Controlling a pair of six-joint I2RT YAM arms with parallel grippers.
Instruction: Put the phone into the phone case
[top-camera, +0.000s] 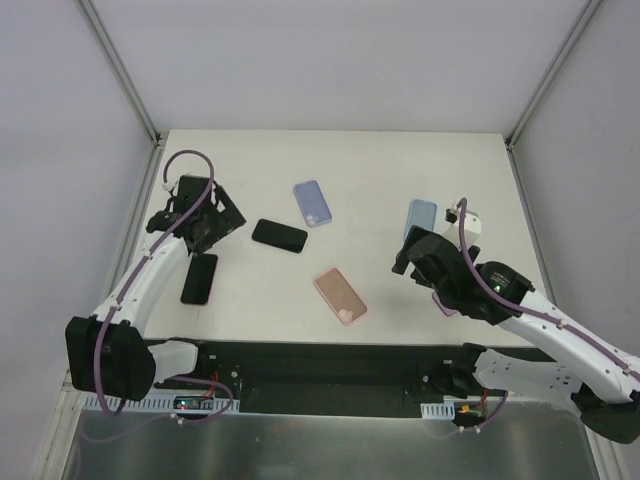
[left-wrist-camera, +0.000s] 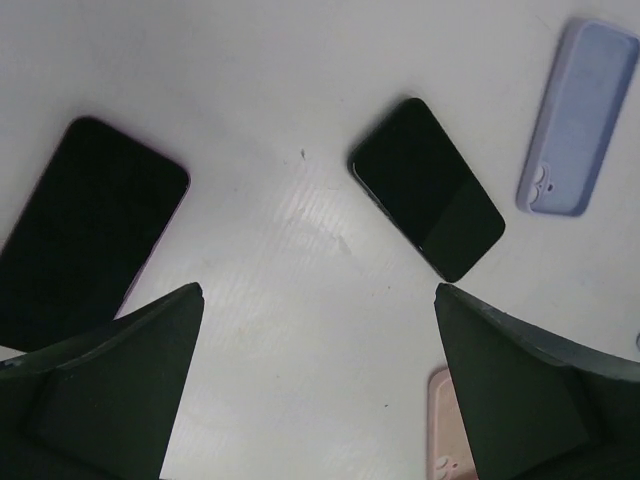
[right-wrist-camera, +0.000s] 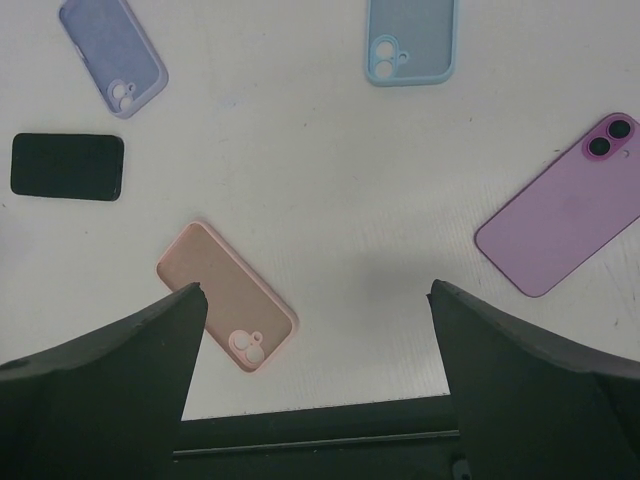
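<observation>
Flanking white table (top-camera: 400, 165), pale grey walls (top-camera: 330, 60)

A white table (top-camera: 380, 160) sits inside pale grey walls (top-camera: 330, 60), metal posts (top-camera: 118, 65) at its far corners, a black strip (top-camera: 330, 362) along its near edge.

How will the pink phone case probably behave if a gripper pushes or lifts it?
The pink case looks like an empty thin shell, so it is probably light and may flex when squeezed. It lies flat on the smooth table, so a push would likely slide it, not tip it.
</observation>
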